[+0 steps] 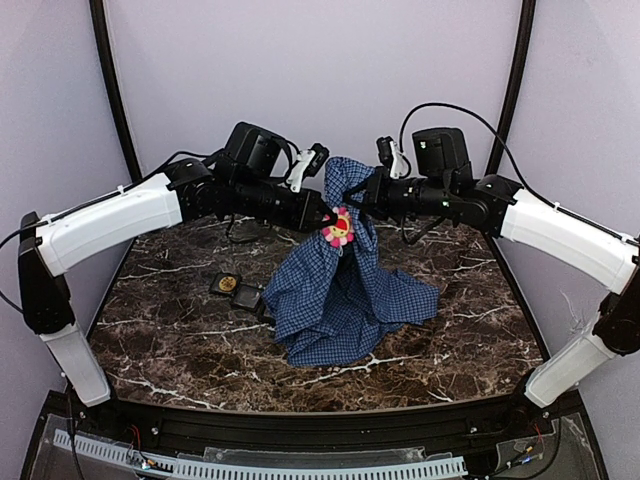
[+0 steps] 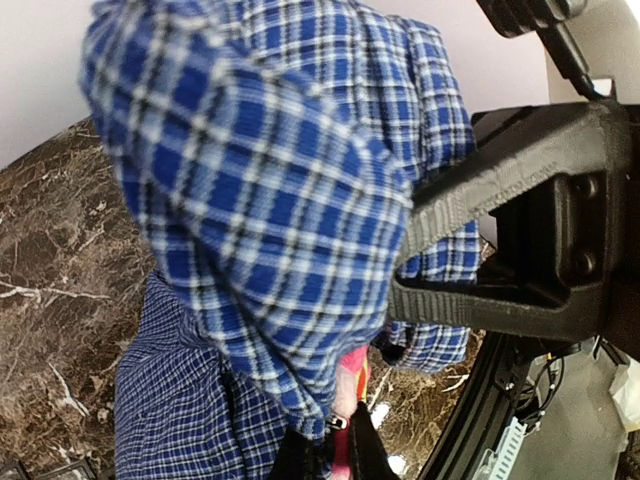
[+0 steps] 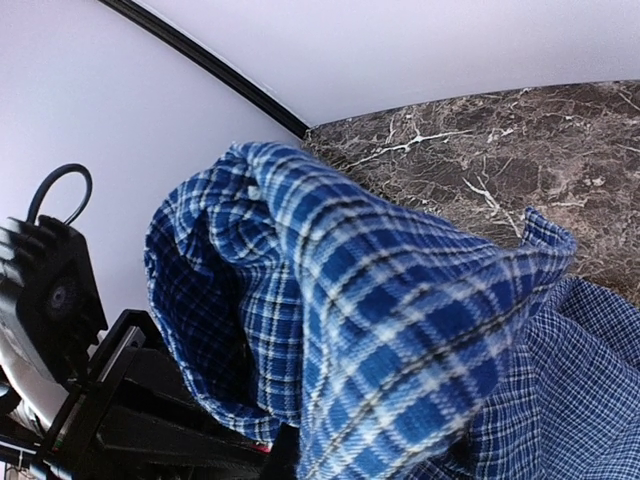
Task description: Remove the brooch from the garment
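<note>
A blue plaid garment (image 1: 340,290) is held up from the marble table, its lower part pooled on the surface. A pink flower brooch (image 1: 339,229) with a yellow centre is pinned to its front near the top. My left gripper (image 1: 327,221) is shut on the brooch; in the left wrist view its black fingertips (image 2: 368,448) pinch the pink brooch (image 2: 350,385) at the cloth's edge. My right gripper (image 1: 368,197) is shut on a bunched fold of the garment (image 3: 400,320) just right of the brooch, and it shows as a black clamp in the left wrist view (image 2: 410,250).
A small black item with a gold disc (image 1: 228,284) lies on the table (image 1: 160,320) left of the garment. Both arms meet above the table's middle. Dark frame posts and pale walls enclose the back and sides.
</note>
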